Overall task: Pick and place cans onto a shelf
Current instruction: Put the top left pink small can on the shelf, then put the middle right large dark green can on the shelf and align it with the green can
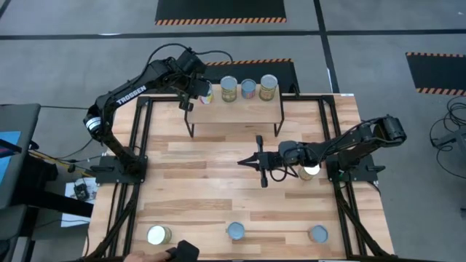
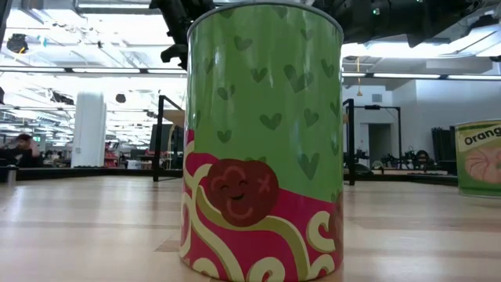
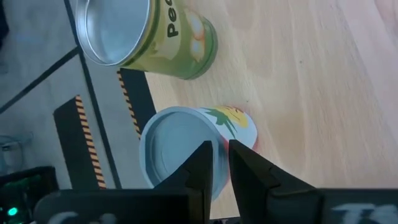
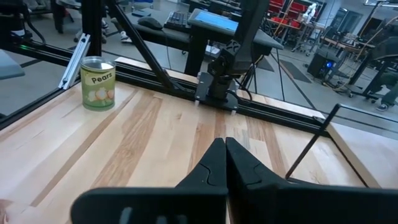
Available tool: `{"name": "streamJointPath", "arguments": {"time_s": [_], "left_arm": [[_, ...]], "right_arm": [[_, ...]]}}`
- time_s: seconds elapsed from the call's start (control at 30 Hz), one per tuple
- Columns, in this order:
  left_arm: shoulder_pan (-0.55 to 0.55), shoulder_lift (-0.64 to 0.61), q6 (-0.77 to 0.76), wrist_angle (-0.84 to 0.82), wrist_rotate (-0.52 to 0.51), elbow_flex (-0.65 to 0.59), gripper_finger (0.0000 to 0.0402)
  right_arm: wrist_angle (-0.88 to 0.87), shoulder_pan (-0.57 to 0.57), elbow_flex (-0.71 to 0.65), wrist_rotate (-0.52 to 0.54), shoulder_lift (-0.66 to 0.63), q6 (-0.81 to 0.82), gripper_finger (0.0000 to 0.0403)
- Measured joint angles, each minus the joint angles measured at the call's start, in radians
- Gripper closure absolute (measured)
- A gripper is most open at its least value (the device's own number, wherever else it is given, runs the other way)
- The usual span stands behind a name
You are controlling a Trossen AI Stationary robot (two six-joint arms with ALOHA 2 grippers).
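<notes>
The shelf [image 1: 234,110] stands at the table's far side. Three cans stand on its plank [image 3: 311,74]: a green Pears can [image 1: 228,89] [image 3: 149,37], a blue-topped can [image 1: 248,89] and a yellow-green can [image 1: 269,87]. My left gripper [image 1: 198,92] [image 3: 222,165] is slightly open at a fourth, pale can with a yellow-red label [image 1: 207,94] [image 3: 186,140] at the shelf's left end. My right gripper [image 1: 247,161] [image 4: 224,152] is shut and empty, high over the table's middle, pointing toward the table's left. A pale-topped can [image 1: 309,170] stands on the table under the right arm. My left gripper has the pale can's top rim [image 3: 217,134] between its two fingers, one finger [image 3: 200,171] over the recessed top and one [image 3: 252,177] outside on the label side. The fingers come slanting from above and the left. The can seems to stand on the plank.
Three more cans stand along the table's near edge: a Pears can at the left [image 1: 158,234] [image 4: 98,84], a green-and-pink can in the middle [image 1: 235,231] [image 2: 262,141], and one at the right [image 1: 317,233] [image 2: 479,157]. A dark object [image 1: 182,252] lies at the near edge.
</notes>
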Motion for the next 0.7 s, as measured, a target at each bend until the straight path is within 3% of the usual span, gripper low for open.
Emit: {"name": "streamJointPath", "arguments": {"time_s": [0.2,0.43,0.63,0.7], "left_arm": [[-0.003,-0.023,0.0,0.05,0.009,0.0,0.0358],[-0.003,-0.176,-0.048,0.052,0.01,0.0,0.0358],[0.012,-0.257,-0.2,-0.002,0.156,-0.013,0.0358],[0.022,-0.289,-0.221,0.007,0.159,-0.063,0.0358]], "right_arm": [[0.0,0.0,0.0,0.0,0.0,0.0,0.0397],[0.001,0.014,0.0,-0.004,0.0,-0.022,0.0397],[0.001,0.013,0.0,-0.004,0.0,-0.022,0.0397],[0.004,0.013,-0.002,-0.004,0.0,-0.033,0.0397]]}}
